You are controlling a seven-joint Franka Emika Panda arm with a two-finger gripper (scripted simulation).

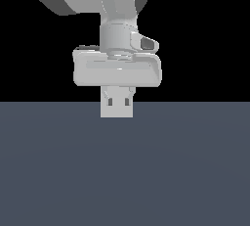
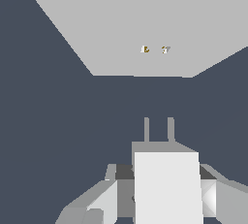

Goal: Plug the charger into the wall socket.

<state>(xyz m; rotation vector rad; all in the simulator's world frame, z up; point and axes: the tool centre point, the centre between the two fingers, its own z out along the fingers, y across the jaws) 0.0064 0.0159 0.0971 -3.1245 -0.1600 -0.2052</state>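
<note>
While clamped in the pincer (image 2: 164, 189), charger (image 2: 167, 184) prongs toward wall socket (image 2: 145, 24).

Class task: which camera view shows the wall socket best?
The wrist view: the socket fills the upper frame, its two holes visible beyond the charger's prongs. The exterior view does not show it clearly; the gripper and arm fill the middle.

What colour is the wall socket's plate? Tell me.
Light grey, with two tiny dark holes; the wall socket shows best in the wrist view.
</note>
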